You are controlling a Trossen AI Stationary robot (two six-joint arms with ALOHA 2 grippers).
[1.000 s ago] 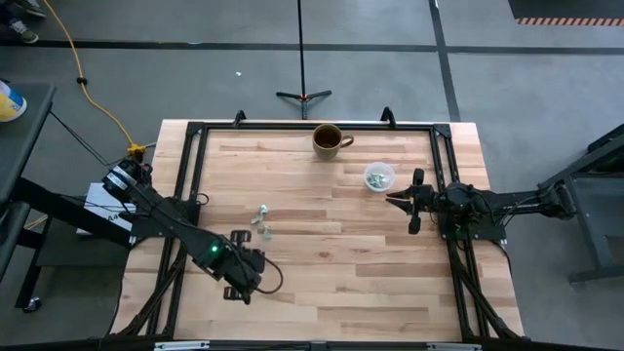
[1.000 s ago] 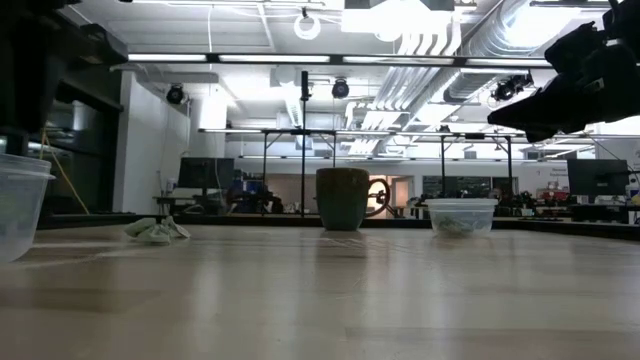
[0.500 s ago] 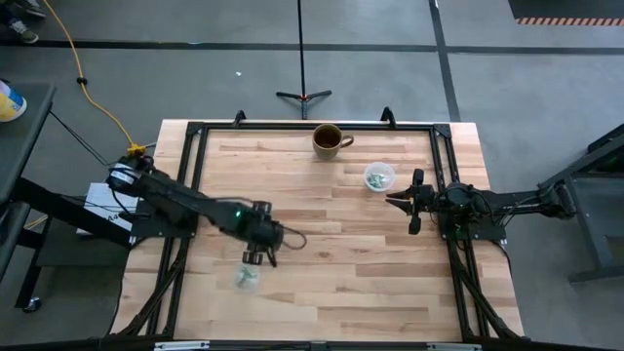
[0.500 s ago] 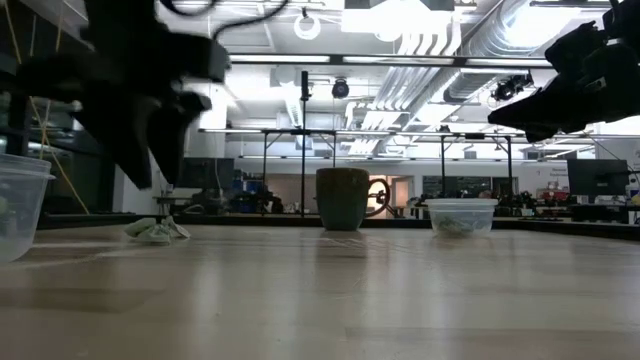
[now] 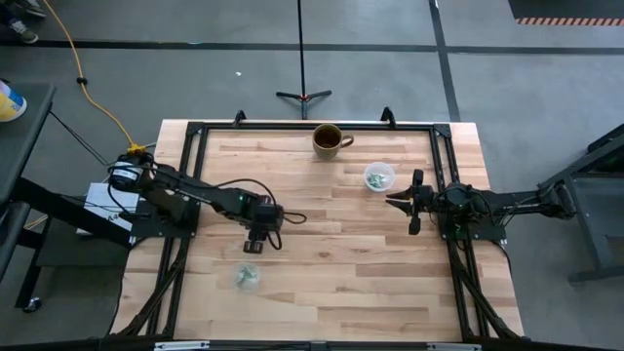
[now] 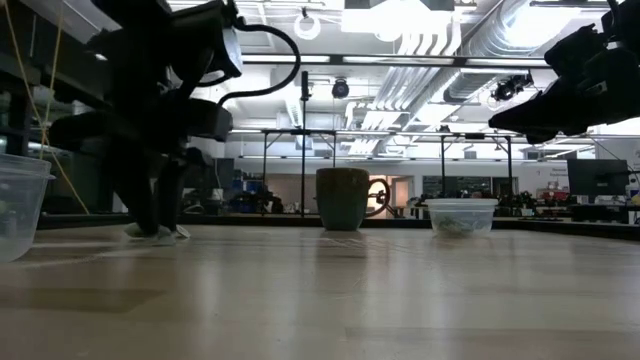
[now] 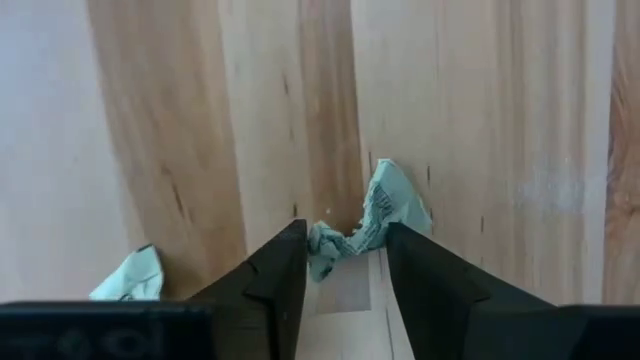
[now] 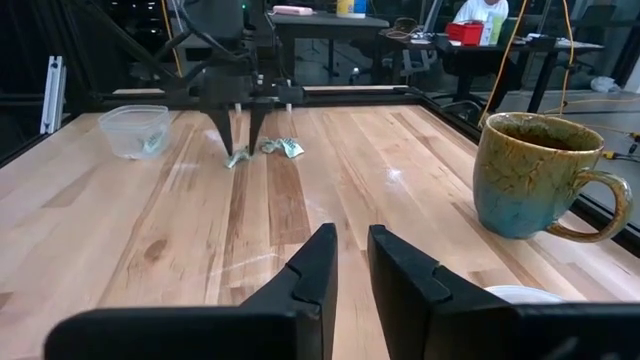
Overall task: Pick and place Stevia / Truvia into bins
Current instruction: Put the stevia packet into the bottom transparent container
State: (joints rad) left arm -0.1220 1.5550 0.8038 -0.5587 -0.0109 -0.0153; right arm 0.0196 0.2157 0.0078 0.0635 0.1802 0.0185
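Crumpled pale green packets lie on the wooden table. One packet (image 7: 350,235) lies between the tips of my left gripper (image 7: 345,235), which points straight down at the table (image 5: 253,242) and is open. Another packet (image 7: 125,280) lies beside it. Both show in the right wrist view, one packet (image 8: 237,158) under the left gripper (image 8: 243,140), others (image 8: 282,147) beside it. One clear cup (image 5: 247,278) stands near the front left, another (image 5: 378,176) at the back right, both holding packets. My right gripper (image 5: 395,200) hovers beside the right cup, empty, with a narrow gap between its fingers (image 8: 352,235). My left gripper comes from above, pointing down, with one finger (image 7: 285,265) on each side of the crumpled end (image 7: 335,242) of a packet that lies on the table. The packet fills the gap, but I cannot tell whether the fingers touch it.
A brown mug (image 5: 330,139) stands at the table's far edge, near the middle. A black frame (image 5: 190,175) runs round the tabletop. The right cup's white rim (image 8: 520,293) shows just beside my right gripper. Bare wood lies between the two arms.
My left gripper has gone from above the front-left cup toward the table's far edge, then down onto the packets, until its fingertips reach the tabletop. The cup, hidden under the gripper before, now shows with a packet inside. My right arm has kept still.
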